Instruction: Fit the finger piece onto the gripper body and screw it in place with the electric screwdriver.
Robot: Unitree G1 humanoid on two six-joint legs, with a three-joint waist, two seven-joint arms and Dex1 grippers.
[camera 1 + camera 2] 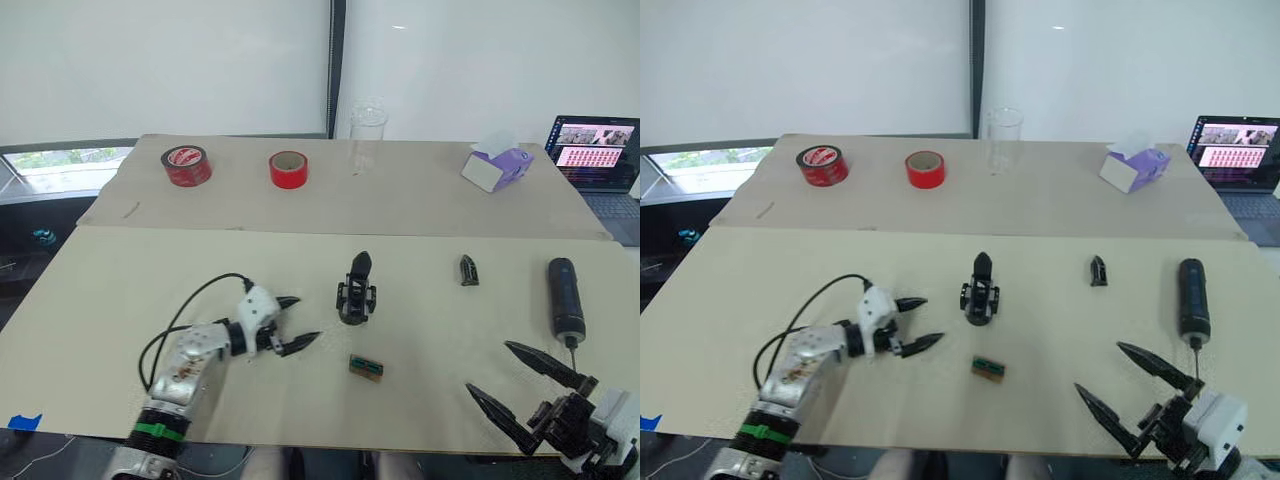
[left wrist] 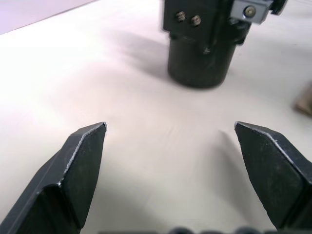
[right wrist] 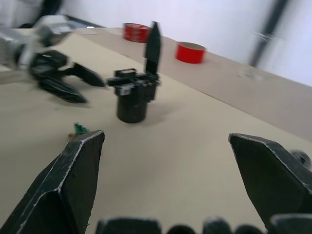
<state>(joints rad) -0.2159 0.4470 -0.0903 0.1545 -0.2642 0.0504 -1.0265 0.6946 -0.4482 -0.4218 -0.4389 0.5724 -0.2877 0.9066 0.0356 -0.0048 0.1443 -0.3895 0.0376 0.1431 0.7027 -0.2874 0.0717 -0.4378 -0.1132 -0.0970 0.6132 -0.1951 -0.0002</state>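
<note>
While the finger piece (image 1: 468,270) lies untouched on the bench (image 1: 120,290), right of the gripper body (image 1: 356,290) and left of the electric screwdriver (image 1: 564,295), it should be pinched squarely by the right tool (image 1: 525,385), which is spread; the left tool (image 1: 295,322) is spread too.

Black gripper body (image 1: 356,290), red tape rolls (image 1: 288,169), purple-white tissue box (image 1: 497,167), beige table (image 1: 200,270).

Beige table (image 1: 150,270) with gripper body (image 1: 356,291)
</note>
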